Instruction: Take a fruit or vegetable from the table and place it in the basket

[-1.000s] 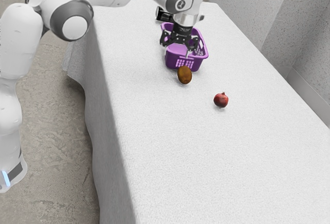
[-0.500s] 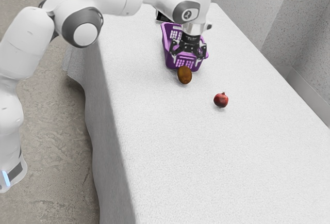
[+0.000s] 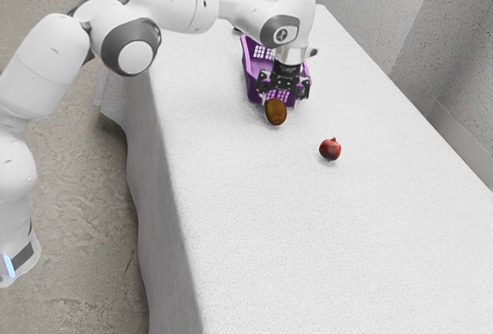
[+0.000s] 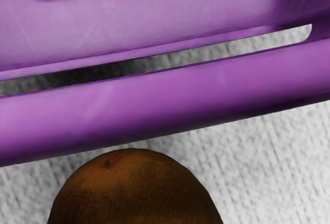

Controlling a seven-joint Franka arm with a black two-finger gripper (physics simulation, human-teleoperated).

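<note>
Bright, even light, seemingly from above, fell on the white desk (image 3: 262,226), its hanging side shaded grey. The red fruit (image 3: 330,149) cast a small, soft shadow. In the wrist view, a gentle sheen lit the purple basket (image 4: 165,97), dark shadow lay behind its rim, and the brown fruit (image 4: 135,190) looked dim.

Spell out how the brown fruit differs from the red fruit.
The brown fruit is a larger, smooth-topped oval; the red fruit is smaller, rounder, with a pointed tip. The brown fruit sits close to the basket, the red fruit farther off. Both are outside it.
</note>
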